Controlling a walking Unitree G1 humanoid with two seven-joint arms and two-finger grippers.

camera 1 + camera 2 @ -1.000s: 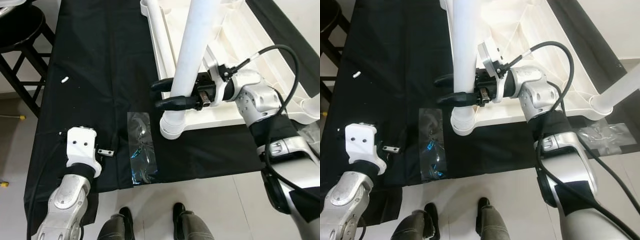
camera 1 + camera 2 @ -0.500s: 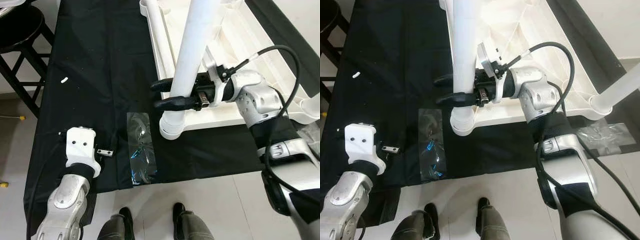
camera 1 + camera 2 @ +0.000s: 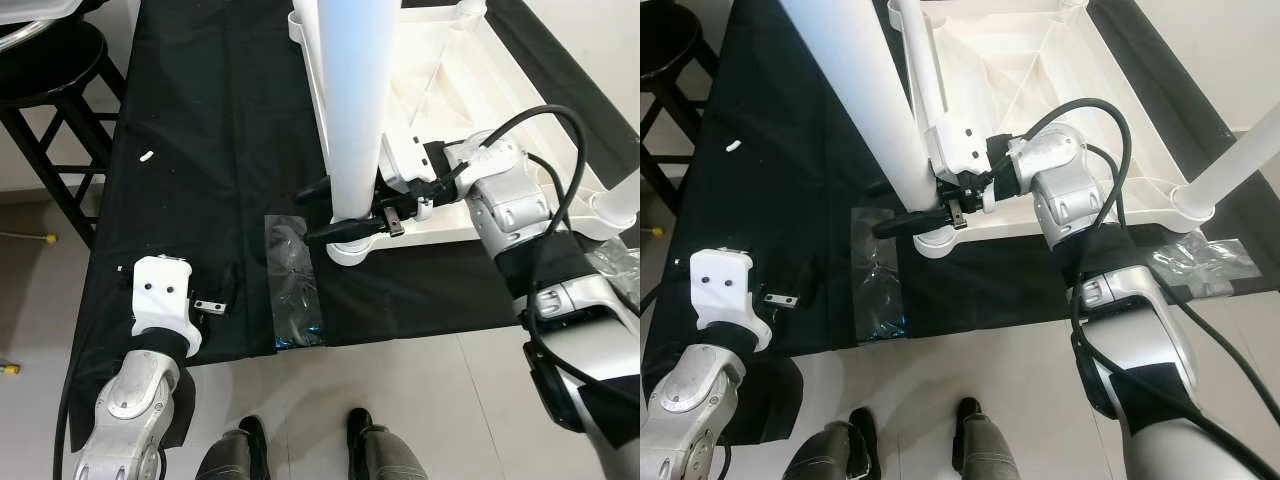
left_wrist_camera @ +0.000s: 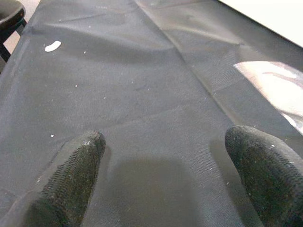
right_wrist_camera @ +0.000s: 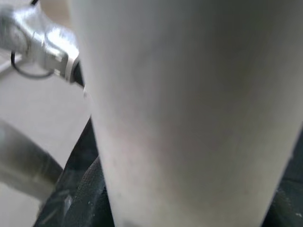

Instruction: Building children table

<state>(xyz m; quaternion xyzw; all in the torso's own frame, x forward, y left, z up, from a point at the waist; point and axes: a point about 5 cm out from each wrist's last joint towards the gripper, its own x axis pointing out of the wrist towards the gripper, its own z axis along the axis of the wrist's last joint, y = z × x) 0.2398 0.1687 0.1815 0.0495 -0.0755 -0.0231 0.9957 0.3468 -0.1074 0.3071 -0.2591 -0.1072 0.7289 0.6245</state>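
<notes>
Floor: black cloth (image 3: 200, 120) spread over pale tiles, with the white table top (image 3: 450, 70) lying upside down on it.
Table legs: three, one lying along the left side inside the table top. One big white leg (image 3: 355, 110) stands at the near left corner of the table top. A second leg (image 3: 1240, 150) stands at the near right corner, cut off by the picture edge.
Right gripper (image 3: 335, 212): its two black fingers are clamped around the big leg low down, one on each side. The right wrist view is so close to the leg that it is a white blur.
Left gripper (image 4: 165, 189): resting low over the cloth, fingers spread wide with nothing between them.
Plastic bags: two. One clear bag (image 3: 295, 290) lies flat on the cloth just beside the leg's foot. Another bag (image 3: 1195, 262) lies at the right by the second leg.
Small bits: one white speck (image 3: 146, 156) on the cloth, far from the leg.
Stool: one black stool (image 3: 60, 70) stands at the left edge, partly cut off.
Feet: two dark shoes (image 3: 300, 455) at the bottom.
</notes>
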